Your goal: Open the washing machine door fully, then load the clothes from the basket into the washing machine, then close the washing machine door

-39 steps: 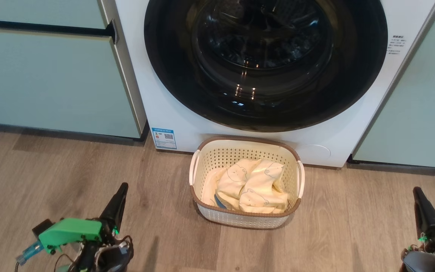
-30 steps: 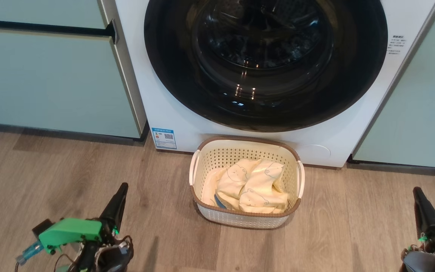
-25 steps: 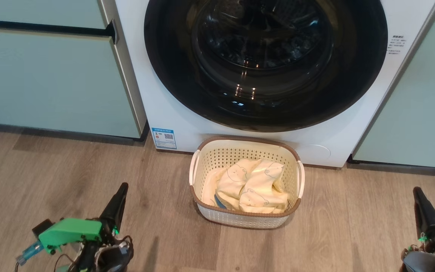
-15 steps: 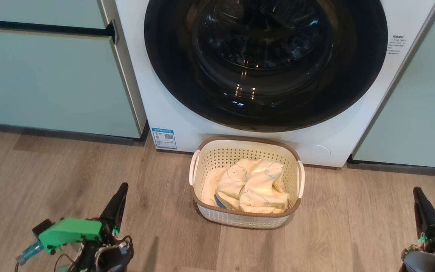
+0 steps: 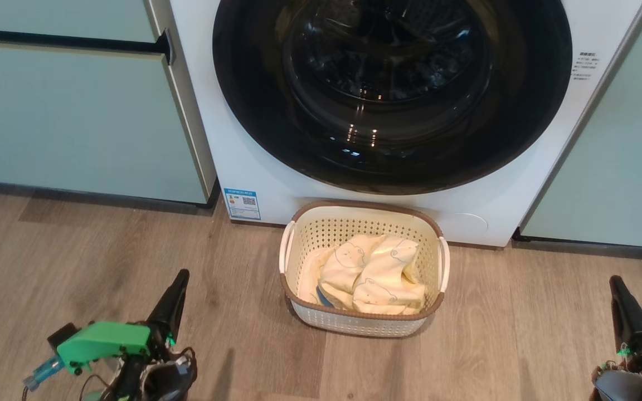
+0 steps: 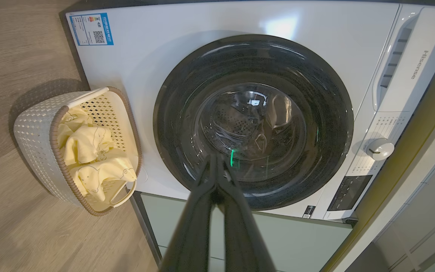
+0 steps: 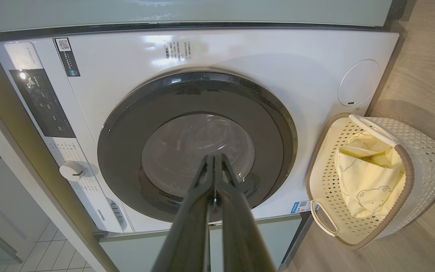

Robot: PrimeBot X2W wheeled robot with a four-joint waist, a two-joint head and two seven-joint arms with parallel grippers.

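The white washing machine [image 5: 232, 145] stands straight ahead with its round black-rimmed door [image 5: 392, 94] closed flat against the front. On the floor right below the door sits the cream basket [image 5: 363, 326], holding the pale yellow clothes [image 5: 374, 273] with a blue bit at their left. My left gripper [image 5: 180, 275] rests low at the left, shut and empty, well short of the basket. Far right, my right gripper [image 5: 615, 281] is shut and empty too. Both wrist views face the door [image 6: 253, 121] [image 7: 198, 145], with the basket [image 6: 36, 124] [image 7: 425, 151] off to one side.
Pale green cabinets [image 5: 76, 111] flank the machine on both sides, the right one [image 5: 622, 156] close to the machine's edge. Wood-look floor [image 5: 103, 250] spreads between my grippers and the machine. A control knob [image 6: 380, 148] and panel sit at the machine's top.
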